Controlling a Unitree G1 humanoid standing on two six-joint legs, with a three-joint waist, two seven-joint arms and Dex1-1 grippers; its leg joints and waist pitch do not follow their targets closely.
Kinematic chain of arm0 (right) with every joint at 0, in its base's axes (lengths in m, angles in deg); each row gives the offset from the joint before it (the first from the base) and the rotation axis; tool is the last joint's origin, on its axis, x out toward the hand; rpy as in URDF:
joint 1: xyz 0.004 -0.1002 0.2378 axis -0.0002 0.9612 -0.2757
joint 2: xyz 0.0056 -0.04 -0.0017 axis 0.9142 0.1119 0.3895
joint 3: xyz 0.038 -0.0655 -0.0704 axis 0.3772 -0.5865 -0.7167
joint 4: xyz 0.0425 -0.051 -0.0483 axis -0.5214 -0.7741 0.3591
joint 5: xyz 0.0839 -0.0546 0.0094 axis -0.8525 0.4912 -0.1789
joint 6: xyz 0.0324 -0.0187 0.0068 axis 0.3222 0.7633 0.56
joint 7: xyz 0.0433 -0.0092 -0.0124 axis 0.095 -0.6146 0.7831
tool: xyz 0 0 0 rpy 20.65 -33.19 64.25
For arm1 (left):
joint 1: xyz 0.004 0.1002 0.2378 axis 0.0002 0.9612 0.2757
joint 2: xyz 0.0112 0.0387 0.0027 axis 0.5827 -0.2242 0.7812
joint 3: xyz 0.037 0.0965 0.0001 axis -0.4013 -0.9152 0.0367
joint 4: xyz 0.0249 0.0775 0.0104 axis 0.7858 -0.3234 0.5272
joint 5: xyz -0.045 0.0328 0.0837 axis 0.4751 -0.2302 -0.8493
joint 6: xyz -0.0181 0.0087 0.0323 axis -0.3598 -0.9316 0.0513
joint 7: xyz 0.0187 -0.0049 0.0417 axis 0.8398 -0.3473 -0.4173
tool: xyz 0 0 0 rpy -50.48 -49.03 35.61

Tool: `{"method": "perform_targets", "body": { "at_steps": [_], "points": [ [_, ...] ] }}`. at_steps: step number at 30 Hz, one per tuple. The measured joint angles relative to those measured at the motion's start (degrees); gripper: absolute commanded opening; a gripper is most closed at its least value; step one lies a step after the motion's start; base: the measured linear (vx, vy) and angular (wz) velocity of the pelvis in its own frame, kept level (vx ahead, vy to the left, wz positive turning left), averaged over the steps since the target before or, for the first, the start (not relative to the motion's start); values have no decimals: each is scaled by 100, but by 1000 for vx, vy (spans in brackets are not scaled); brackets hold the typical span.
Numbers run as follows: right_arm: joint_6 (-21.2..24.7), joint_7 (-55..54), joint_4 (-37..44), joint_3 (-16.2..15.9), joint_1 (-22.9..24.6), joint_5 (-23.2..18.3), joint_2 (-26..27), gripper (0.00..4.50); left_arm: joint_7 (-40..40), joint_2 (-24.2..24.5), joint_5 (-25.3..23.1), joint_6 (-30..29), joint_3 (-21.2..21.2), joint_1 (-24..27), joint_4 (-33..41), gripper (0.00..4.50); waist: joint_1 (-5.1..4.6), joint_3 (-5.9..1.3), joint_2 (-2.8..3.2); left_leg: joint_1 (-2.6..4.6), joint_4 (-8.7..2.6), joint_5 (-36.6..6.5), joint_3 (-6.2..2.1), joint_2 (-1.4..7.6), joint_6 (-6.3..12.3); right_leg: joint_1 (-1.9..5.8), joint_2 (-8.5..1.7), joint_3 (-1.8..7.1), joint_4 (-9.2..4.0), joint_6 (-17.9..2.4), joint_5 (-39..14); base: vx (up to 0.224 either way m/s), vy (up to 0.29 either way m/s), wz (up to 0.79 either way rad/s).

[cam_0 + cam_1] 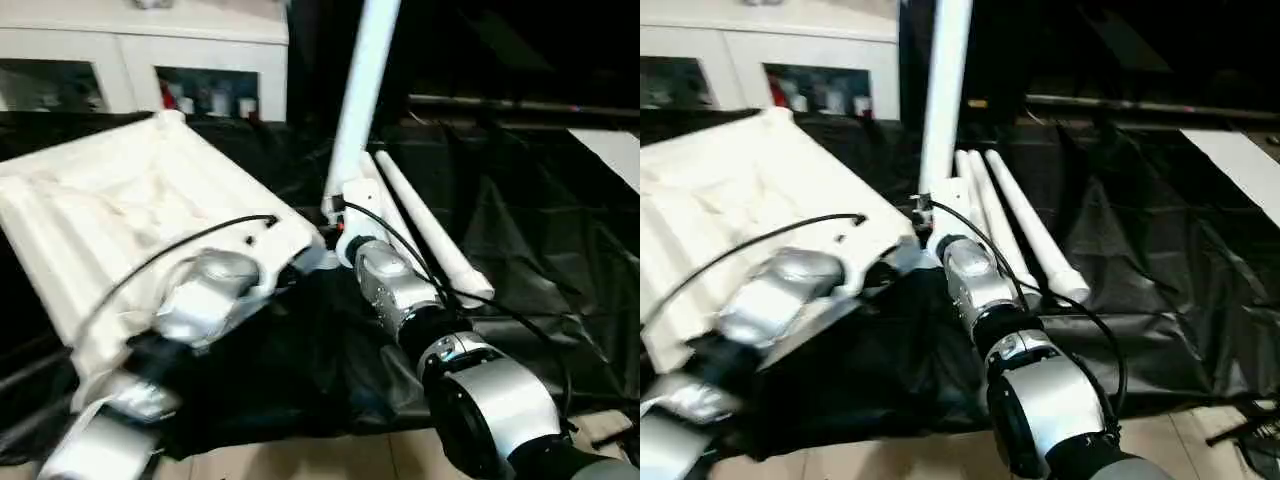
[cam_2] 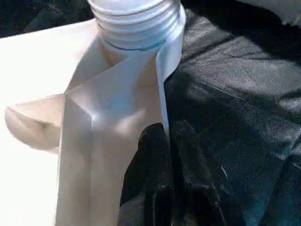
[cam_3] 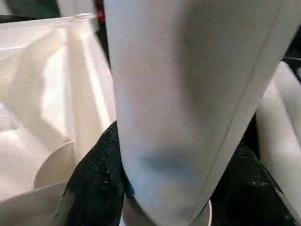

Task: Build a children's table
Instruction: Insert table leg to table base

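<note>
The right hand (image 1: 340,215) clamped a stiff, light, slick leg (image 1: 362,90) low, upright at the tilted table top's (image 1: 120,210) corner; the left hand (image 2: 157,179), pinched narrow, pressed that corner. Spare legs (image 1: 1025,225) lay on the black cloth.

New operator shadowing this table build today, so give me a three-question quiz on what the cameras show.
1. True or false: the right gripper holds a leg upright.
2. Where do the spare legs lie? A on the black cloth; B on the tabletop.
3. Which way does the tabletop's ribbed side face?

Key: 1 true. 2 A. 3 Upward.
</note>
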Motion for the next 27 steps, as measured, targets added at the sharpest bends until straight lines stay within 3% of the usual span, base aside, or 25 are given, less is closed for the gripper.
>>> {"method": "perform_targets", "body": {
  "at_steps": [3,9,15,20,27],
  "points": [
    [0,876,52,-90,7,34,-208,189,348,390,137,323,41,151,139,0,-63,0,0,-4,0,13,-4,49,-22,-1,58,-1,-5,-49,-5,0,0,0],
    [-50,2671,244,-329,94,53,-625,189,1073,962,365,854,119,359,299,0,-71,0,-6,-2,-8,-3,28,83,-33,-4,85,-12,-8,-105,-45,0,0,0],
    [-129,4333,447,-427,251,33,-954,189,1835,1439,692,1301,182,614,473,0,-64,-6,-74,-1,-7,-6,50,92,-5,-4,86,-18,-8,-127,-63,0,0,0],
    [-112,5110,491,-432,316,-109,-1046,189,2353,1729,842,1540,207,652,472,0,-44,13,-156,3,-2,-4,73,105,-6,-4,85,-20,-3,-127,-63,0,0,0],
    [4,5495,487,-424,367,-255,-1075,189,2676,1855,942,1785,205,629,279,0,9,17,-158,6,6,-2,101,111,-8,-4,78,-14,6,-127,-63,0,0,0]
  ]
}}
